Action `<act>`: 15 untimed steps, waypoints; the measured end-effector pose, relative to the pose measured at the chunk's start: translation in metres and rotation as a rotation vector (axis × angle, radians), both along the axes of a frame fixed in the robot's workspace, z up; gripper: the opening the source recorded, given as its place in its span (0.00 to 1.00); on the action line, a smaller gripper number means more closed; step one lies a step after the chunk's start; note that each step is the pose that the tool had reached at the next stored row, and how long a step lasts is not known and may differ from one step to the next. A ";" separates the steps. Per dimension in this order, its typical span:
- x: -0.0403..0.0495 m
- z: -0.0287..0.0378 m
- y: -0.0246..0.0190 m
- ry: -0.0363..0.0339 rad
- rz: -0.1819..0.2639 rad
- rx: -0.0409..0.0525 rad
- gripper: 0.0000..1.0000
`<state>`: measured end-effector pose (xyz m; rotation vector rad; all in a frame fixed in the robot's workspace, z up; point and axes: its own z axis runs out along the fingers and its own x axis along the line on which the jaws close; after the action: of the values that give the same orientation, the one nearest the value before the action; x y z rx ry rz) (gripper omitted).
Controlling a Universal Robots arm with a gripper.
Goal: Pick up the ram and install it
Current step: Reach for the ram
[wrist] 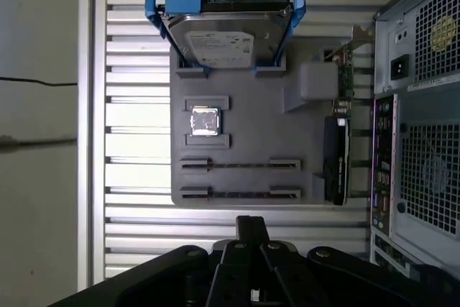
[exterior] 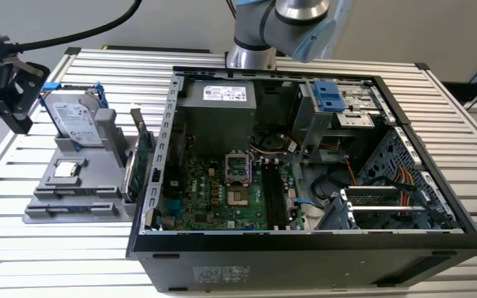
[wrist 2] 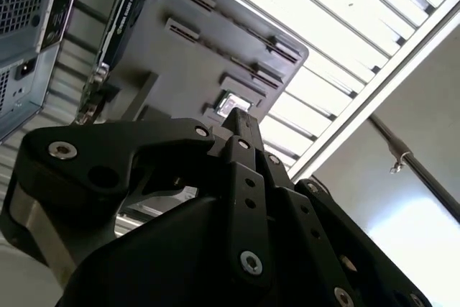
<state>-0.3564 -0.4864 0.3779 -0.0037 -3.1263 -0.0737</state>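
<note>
Ram (exterior: 144,159), a slim circuit-board stick running nine-to-three, stands five o'clock of the black tool (exterior: 19,115), pressed together.

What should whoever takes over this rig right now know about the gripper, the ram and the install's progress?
The black gripper hovers over the slatted metal table beside the grey plastic holder tray.
The ram, a slim stick, sits in the tray's long narrow slots.
The tray also holds a silver hard drive in a blue frame and a small square silver processor chip.
Done: no step shows as done. Left: pick-up, then seating in the open black computer case's black motherboard slots.
</note>
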 end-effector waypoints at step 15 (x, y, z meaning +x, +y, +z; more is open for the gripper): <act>0.0000 -0.0013 -0.0063 0.0007 0.000 0.0001 0.00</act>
<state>-0.3564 -0.4927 0.3766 -0.0043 -3.1256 -0.0738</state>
